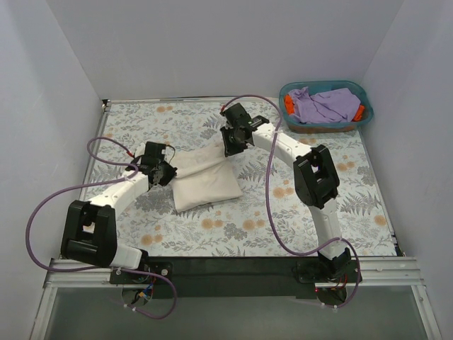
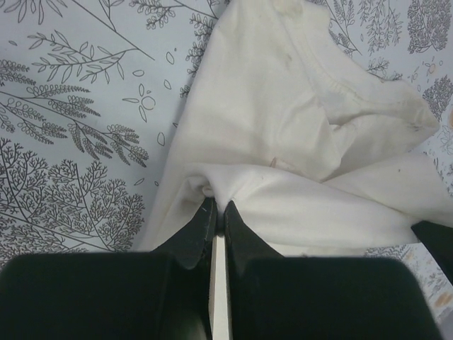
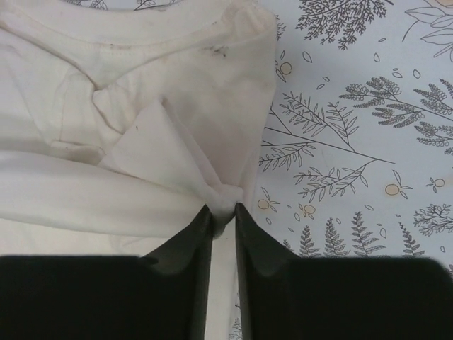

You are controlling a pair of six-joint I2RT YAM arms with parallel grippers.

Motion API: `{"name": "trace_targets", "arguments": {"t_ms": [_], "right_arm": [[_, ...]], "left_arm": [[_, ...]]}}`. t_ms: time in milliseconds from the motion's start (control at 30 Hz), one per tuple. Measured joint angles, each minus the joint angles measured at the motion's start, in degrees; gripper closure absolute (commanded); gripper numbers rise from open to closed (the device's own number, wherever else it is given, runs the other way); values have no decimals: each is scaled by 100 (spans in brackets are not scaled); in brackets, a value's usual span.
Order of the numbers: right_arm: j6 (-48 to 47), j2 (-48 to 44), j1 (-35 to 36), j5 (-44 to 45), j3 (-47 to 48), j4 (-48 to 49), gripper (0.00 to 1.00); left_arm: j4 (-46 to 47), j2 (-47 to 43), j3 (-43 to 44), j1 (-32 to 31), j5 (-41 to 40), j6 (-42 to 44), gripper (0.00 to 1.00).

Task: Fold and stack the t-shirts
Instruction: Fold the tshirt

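The cream t-shirt (image 1: 207, 183) lies partly folded on the patterned table, between my two arms. My left gripper (image 1: 164, 172) is at its left edge, shut on a pinch of the cream cloth (image 2: 283, 127); the tips (image 2: 218, 204) are pressed together around the fabric. My right gripper (image 1: 230, 145) is at the shirt's far right corner near the collar (image 3: 141, 32). Its jaws (image 3: 223, 209) stand a little apart with a wad of the cream cloth still between the tips. A lavender-purple t-shirt (image 1: 325, 105) and an orange-red garment (image 1: 289, 106) sit in the basket.
A teal plastic basket (image 1: 365, 95) stands at the table's back right corner. White walls close in the table on the left, back and right. Purple cables loop from both arms over the table, one (image 1: 272, 212) beside the right arm.
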Motion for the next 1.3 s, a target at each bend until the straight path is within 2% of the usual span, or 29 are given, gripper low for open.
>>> {"name": "trace_targets", "arguments": {"t_ms": [33,67,133,167,200,267,300,433,533,667,733,800,833,1000,1200,1300], "right_arm": [[24,4,-20,-2,0,7,73],[44,4,-42,0,0,13,71],[94,7,-98,4,0,48,62],[96,7,-129,0,0,79,59],[92,7,-162,-24,-2,109,54],[66,-20,-247,-120,-52,205,50],[11,-61,-295,-192,-125,280,49],[-262,-306,-474,-629,-448,492,49],[-535,-468,-592,-988,-625,619,49],[-925,-577,-673,-1456,-822,772,48],[-1139,-577,-704,-1685,-892,848,48],[-1351,-577,-713,-1906,-911,852,49],[-1469,-577,-719,-2000,-911,868,48],[-1838,-367,-752,-2417,-824,973,49],[-1884,374,-776,-2726,-496,1025,50],[-1858,741,-782,-2741,-238,1012,51]], "left_arm": [[37,28,0,2,-28,42,86],[70,48,0,4,-61,85,75],[125,66,7,15,-138,221,62],[129,68,33,33,-179,299,47],[140,68,76,39,-223,409,40],[166,68,214,55,-286,592,27],[186,66,291,66,-308,702,23],[205,-68,481,72,-332,1117,21],[157,-365,470,72,-208,1491,11],[286,-874,229,72,81,1967,5],[374,-1027,35,72,271,2210,8],[444,-1029,-92,72,466,2411,19],[439,-973,-107,72,590,2507,29],[553,-321,-28,70,1016,2787,57],[612,557,249,70,1102,2715,75],[636,905,380,76,874,2544,79]]}}
